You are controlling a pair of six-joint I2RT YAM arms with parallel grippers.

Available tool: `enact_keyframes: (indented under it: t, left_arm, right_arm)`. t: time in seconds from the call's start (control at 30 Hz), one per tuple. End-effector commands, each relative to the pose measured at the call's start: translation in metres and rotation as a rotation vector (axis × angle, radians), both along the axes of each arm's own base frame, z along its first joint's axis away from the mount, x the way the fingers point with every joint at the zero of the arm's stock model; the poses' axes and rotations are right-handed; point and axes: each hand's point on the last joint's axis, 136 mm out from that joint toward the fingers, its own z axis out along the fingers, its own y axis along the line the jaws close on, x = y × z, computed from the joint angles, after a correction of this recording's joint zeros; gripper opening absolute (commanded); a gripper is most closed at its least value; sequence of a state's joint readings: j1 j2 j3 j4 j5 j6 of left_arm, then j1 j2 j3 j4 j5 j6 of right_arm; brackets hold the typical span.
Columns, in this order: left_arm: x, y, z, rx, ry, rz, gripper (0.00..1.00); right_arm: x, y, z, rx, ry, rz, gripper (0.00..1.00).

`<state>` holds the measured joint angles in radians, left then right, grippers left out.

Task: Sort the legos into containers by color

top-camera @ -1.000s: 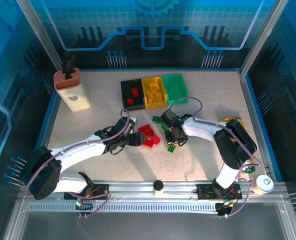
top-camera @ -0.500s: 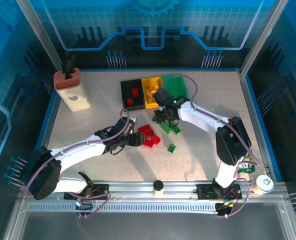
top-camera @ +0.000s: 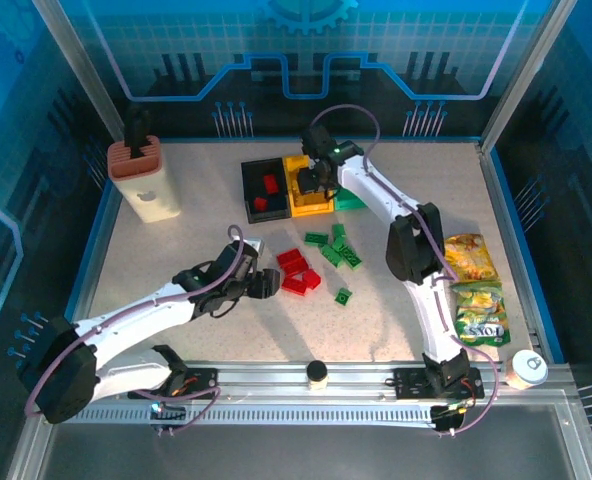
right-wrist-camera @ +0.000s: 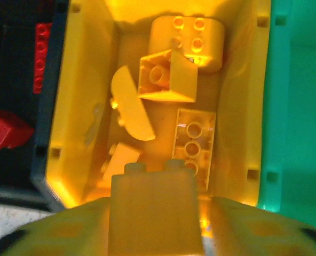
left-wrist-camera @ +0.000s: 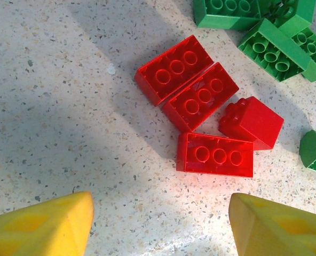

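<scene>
from above, the red legos (top-camera: pixel 298 272) were one clump on the table (top-camera: pixel 176 250); the left wrist view separated four, two lying diagonally side by side. the left gripper (top-camera: pixel 266 285) stood apart and empty just beside them. over the yellow bin (top-camera: pixel 311 210), the right gripper (top-camera: pixel 311 180) flanked a blurred yellow brick (right-wrist-camera: pixel 152 202), studs pointing away; clamped or loose, i could not tell.

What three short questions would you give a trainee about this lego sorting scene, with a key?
1. True or false: the left gripper is shut.
2. Which bin is the right gripper above? A black, B yellow, C green.
3. How many red legos lie on the table just ahead of the left gripper?
Key: 1 false, it is open and holds nothing; 2 B, the yellow bin; 3 four.
</scene>
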<state>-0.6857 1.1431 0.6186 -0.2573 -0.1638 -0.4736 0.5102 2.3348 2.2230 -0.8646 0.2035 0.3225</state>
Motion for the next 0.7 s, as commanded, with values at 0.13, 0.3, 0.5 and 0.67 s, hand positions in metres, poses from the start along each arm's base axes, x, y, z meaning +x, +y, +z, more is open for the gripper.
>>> enact_keyframes:
  t: [0.13, 0.3, 0.5, 0.67]
  left_arm:
    - [-0.003, 0.001, -0.003, 0.003, 0.011, 0.009, 0.69]
    - [0.000, -0.008, -0.010, 0.003, 0.037, -0.008, 0.73]
    - [0.002, -0.023, -0.019, -0.006, 0.075, -0.047, 0.75]
    - [0.001, -0.041, -0.028, 0.014, 0.105, -0.095, 0.76]
  right_arm:
    - [-0.026, -0.006, 0.036, -0.026, -0.048, 0.008, 0.75]
    - [-0.061, -0.021, 0.038, 0.005, -0.047, 0.004, 0.75]
    - [-0.108, -0.041, 0.021, 0.040, -0.021, 0.002, 0.75]
    - [-0.136, -0.056, 0.001, 0.052, 0.005, -0.025, 0.75]
